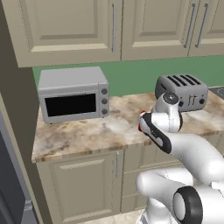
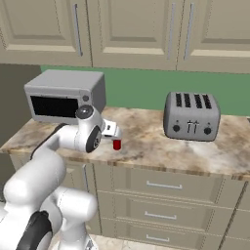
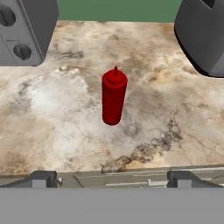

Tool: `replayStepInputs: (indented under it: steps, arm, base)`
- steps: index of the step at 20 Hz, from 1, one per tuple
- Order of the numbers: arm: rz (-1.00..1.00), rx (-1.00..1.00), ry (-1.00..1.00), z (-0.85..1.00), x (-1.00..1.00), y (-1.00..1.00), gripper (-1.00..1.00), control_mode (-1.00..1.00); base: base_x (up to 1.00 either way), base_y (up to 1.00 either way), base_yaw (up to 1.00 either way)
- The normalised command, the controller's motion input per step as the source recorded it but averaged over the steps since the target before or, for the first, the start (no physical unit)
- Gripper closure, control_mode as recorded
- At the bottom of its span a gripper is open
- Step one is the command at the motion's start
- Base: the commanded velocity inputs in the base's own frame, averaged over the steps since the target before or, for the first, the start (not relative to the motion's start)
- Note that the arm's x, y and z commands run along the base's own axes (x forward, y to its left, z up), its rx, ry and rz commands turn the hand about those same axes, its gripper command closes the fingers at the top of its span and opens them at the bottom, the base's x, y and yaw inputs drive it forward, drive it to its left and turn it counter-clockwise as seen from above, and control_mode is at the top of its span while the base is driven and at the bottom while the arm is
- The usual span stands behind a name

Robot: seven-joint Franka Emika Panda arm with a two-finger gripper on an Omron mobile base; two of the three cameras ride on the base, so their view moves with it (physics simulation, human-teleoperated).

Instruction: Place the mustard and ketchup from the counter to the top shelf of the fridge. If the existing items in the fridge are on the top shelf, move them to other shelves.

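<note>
Presently I find the ketchup [image 3: 114, 97] standing upright on the counter [image 3: 52, 113], its pointed red nozzle up, on bare marbled stone between the microwave [image 3: 24, 30] and the toaster [image 3: 203, 35] and well apart from both. In my hand view the bottle sits near the middle of the frame, straight ahead of the gripper [image 3: 112, 178]. The two dark fingertips [image 3: 43, 178] rise at the bottom corners of that view, spread wide with nothing between them; I record the jaws as fully parted and empty, and short of the bottle, which they do not touch.

From the left base view, I see the arm's wrist hanging over the counter's [image 1: 78, 135] front part, just in front of the four-slot toaster [image 1: 181, 91], and a small patch of the red ketchup [image 1: 140, 127] shows at the wrist's left edge, the rest hidden by the arm. The grey microwave [image 1: 73, 93] stands at the counter's left end against the green wall.

From the right base view, I note the ketchup [image 2: 117, 144] showing as a short red stub below the hand, on the counter [image 2: 185, 151] near its front edge, with the microwave [image 2: 66, 95] behind the arm and the toaster [image 2: 191, 116] well off to the right. Cream cabinet doors [image 2: 132, 29] run above the green wall, and drawers [image 2: 163, 185] sit beneath the worktop
</note>
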Motion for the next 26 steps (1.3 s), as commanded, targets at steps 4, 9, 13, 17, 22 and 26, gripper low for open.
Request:
replayStepInputs:
  steps: [4,9,13,17,22,26]
  arm:
    - [-0.04,0.00,0.00,-0.12,0.24,-0.02,-1.00,-1.00]
    - [-0.04,0.00,0.00,-0.12,0.23,-0.02,-1.00,-1.00]
    - [-0.03,0.00,0.00,-0.14,0.21,-0.01,-1.00,-1.00]
    - [-0.03,0.00,0.00,-0.20,0.21,0.00,-1.00,-1.00]
    - [-0.02,0.00,0.00,-0.19,0.25,0.00,-1.00,-1.00]
    - [-0.02,0.00,0.00,-0.15,0.26,0.00,-1.00,-1.00]
  base:
    - [0.00,0.00,0.00]
    - [0.00,0.00,0.00]
    - [0.00,0.00,0.00]
    - [0.00,0.00,0.00]
    - [0.00,0.00,0.00]
    - [0.00,0.00,0.00]
